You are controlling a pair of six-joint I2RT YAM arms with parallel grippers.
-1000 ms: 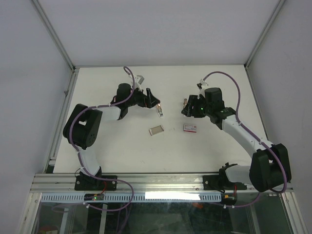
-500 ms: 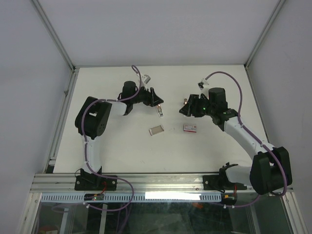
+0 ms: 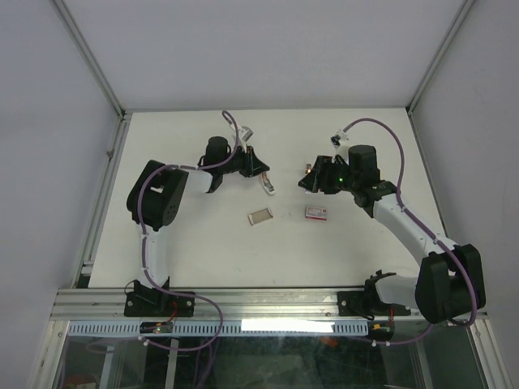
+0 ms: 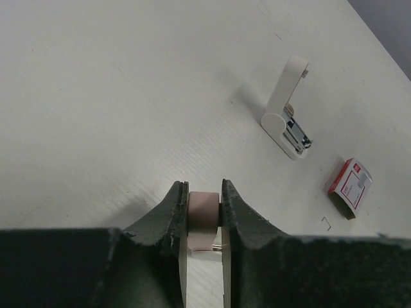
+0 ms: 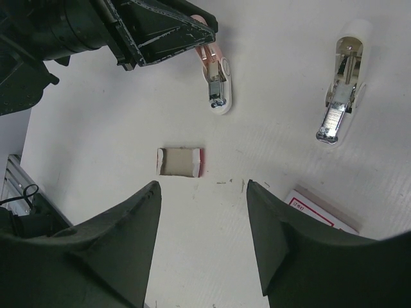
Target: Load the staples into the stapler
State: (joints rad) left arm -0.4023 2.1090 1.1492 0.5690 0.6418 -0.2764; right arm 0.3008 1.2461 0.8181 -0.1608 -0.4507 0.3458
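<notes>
Around the pink-and-white stapler, the left gripper is clamping tight. Right of that stapler, the staples box is lying flat and the right gripper is hovering wide, empty.

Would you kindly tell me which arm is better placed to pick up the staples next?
Right: the right gripper is open near the small white red-marked box of staples; the left gripper is shut on the pink-and-white stapler.

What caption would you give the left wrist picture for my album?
Left claw shut on a pink stapler; beyond it on the table, a white stapler propped open and the staples box.
</notes>
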